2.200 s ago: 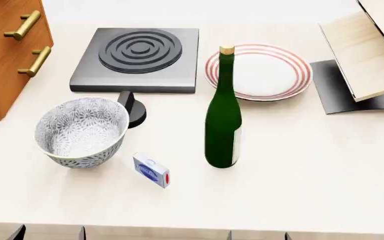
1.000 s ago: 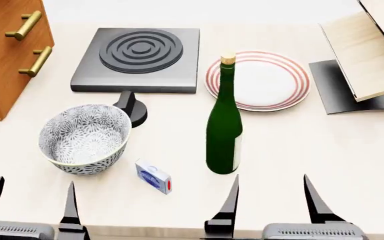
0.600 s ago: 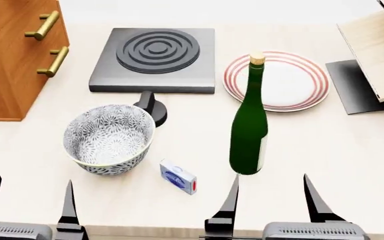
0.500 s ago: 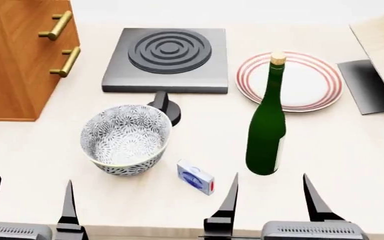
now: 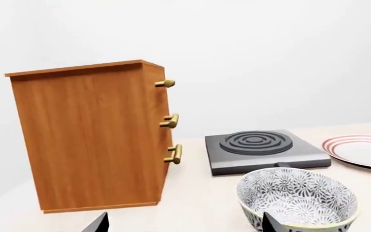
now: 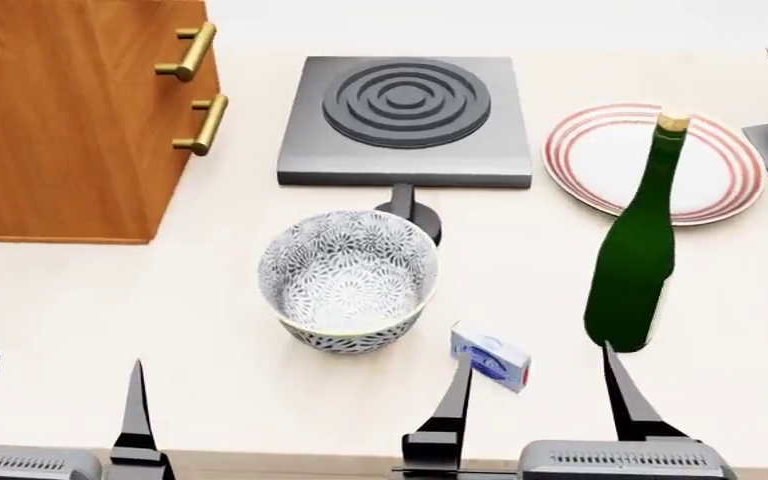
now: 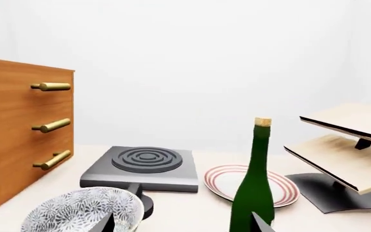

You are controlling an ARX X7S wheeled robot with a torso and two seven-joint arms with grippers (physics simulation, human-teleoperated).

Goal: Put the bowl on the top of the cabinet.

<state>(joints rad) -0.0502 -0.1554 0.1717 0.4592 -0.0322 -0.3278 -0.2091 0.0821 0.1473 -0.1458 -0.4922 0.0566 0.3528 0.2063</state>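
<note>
The bowl [image 6: 347, 277], white with a dark floral pattern, stands upright on the pale table near the front middle; it also shows in the left wrist view [image 5: 297, 198] and the right wrist view [image 7: 82, 211]. The brown wood-grain cabinet [image 6: 64, 120] with brass handles stands at the far left, also in the left wrist view [image 5: 89, 140] and the right wrist view [image 7: 11, 130]. My left gripper [image 6: 53, 405] is open and empty at the front left, short of the bowl. My right gripper [image 6: 538, 395] is open and empty at the front, right of the bowl.
A grey hotplate [image 6: 408, 120] with a black knob [image 6: 411, 212] lies behind the bowl. A green bottle [image 6: 638, 250] stands at the right, before a red-striped plate [image 6: 651, 165]. A small blue-and-white box [image 6: 491, 357] lies by the right gripper. A pale wood rack [image 7: 349, 150] stands far right.
The head view has shifted left: cabinet, bowl, bottle and plate all slid rightward in the picture. Both open grippers rose into view at the bottom edge and hold there.
</note>
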